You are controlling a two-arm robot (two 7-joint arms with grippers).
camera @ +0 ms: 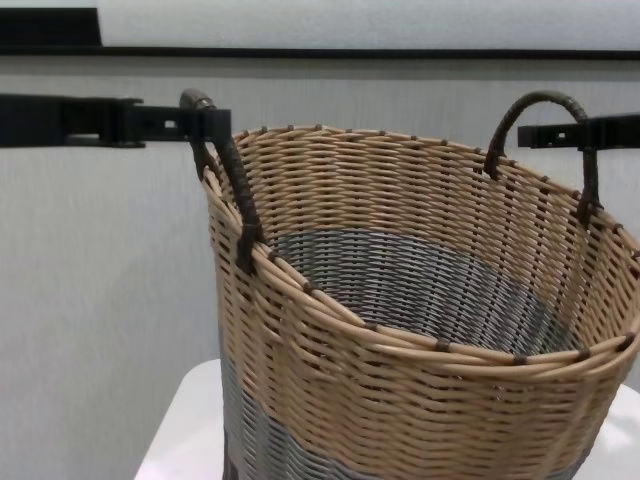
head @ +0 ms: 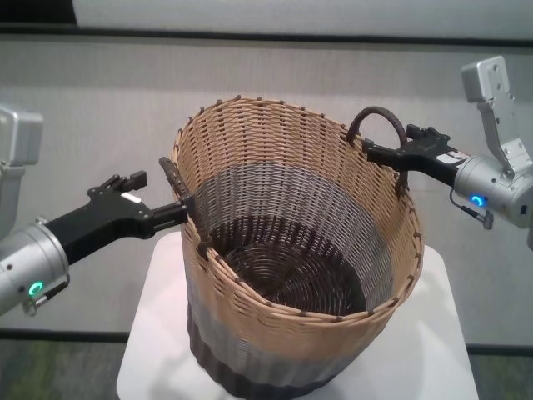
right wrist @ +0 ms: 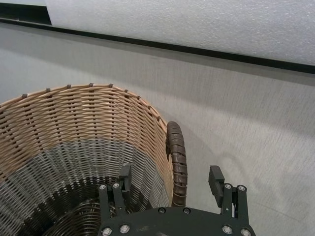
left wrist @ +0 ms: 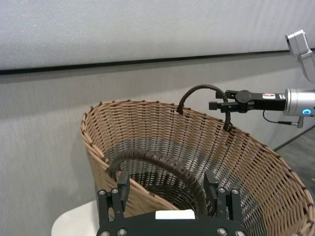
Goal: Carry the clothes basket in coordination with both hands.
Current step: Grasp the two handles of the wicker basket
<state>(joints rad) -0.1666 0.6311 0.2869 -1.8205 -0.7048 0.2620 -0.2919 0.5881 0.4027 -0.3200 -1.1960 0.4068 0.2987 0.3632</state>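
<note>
While the clothes basket (head: 300, 275) sits tilted on a white table (head: 158, 350), its dark loop handles (left wrist: 157, 167) rise at opposite rim points. Grey wall panel (head: 100, 108) behind. Left gripper (head: 179, 212) reaches level under the left handle, jaws released, straddling the loop. Right gripper (head: 383, 152) likewise around the right handle (head: 379, 125), jaws wide apart, nothing clamped.

No text, label, brand, number or sign can be read anywhere in these views.
</note>
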